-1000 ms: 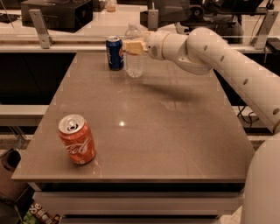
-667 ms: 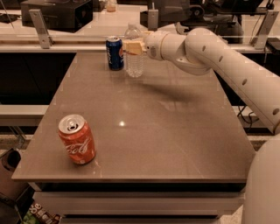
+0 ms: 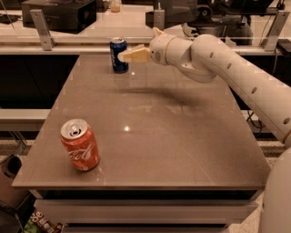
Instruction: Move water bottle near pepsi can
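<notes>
The gripper [image 3: 130, 55] hangs over the far part of the desk [image 3: 182, 136], toward 11 o'clock from its middle. Its tan tip points to 9 o'clock and overlaps the right edge of the pepsi can [image 3: 116, 61] in this view. Whether it touches the can or only passes in front of it cannot be told, but the gripper is released.

The pepsi can stands upright near the far edge at 11 o'clock, its right side partly covered by that tip. The water bottle cannot be made out. No clear plastic outline shows beside the can or at the gripper, so its place cannot be given.

The white arm [image 3: 227, 63] comes in from 3 o'clock and is cut off by the right edge. A pale curved part of the robot's body [image 3: 277, 200] fills the corner at 5 o'clock, also cut off. The arm's shadow [image 3: 150, 93] lies soft on the desk just below it.

A red Coca-Cola can [image 3: 80, 145] stands upright at 8 o'clock, near the front left corner and well apart from the pepsi can.

Behind the desk at 12 o'clock runs a second counter with a dark box [image 3: 59, 13] and a metal post [image 3: 40, 29]. The things farther back are too blurred to name.
</notes>
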`<state>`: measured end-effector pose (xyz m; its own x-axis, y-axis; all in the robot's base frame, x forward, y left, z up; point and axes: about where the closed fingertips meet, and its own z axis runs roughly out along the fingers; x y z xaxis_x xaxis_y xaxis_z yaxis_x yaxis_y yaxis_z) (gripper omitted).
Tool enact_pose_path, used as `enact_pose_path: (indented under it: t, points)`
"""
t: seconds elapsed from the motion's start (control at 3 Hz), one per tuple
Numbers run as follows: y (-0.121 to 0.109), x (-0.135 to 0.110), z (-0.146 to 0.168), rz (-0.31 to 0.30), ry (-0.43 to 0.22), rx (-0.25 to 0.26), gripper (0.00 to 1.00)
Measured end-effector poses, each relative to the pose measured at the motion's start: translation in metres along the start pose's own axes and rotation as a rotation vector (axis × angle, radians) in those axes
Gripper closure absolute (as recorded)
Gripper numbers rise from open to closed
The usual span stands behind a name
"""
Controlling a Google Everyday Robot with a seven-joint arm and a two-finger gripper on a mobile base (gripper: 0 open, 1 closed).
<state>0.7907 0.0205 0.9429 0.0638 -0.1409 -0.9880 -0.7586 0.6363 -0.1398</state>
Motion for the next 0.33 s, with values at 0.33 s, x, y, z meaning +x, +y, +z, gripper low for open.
enact_pose_path:
  t: [0.33]
  points:
    - [0.0001, 0.0000, 0.0001, 0.000, 0.000, 0.000, 0.00]
